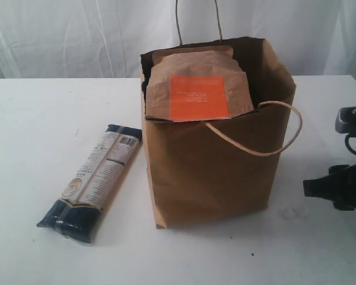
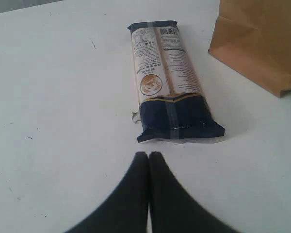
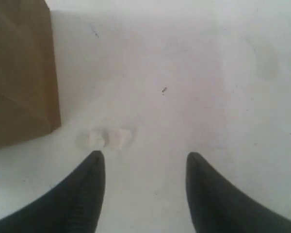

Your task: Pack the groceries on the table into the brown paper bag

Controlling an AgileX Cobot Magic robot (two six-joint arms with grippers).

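"Brown kraft paper bag with twine handles [image 1: 213,172], centre of the exterior view, a brown pouch with an orange label [image 1: 196,89] poking out of its mouth. What's left to pack?"

"As far as I can see, only the long dark-blue-and-beige pasta packet [image 1: 95,181], flat on the white tabletop [image 1: 35,119] at lower left, just beside the bag. The left gripper [image 2: 149,158] sits closed and empty just short of its dark end. I'd open the jaws, take the packet across its narrow width, then tip it upright to slide in beside the pouch."

"And the right gripper [image 3: 145,162]?"

"Jaws apart, holding nothing, over bare table near the bag's corner. The bag's inside is hidden, so I can't tell how much room there is. Two pale smudges [image 3: 109,138] by the bag are too faint to identify."
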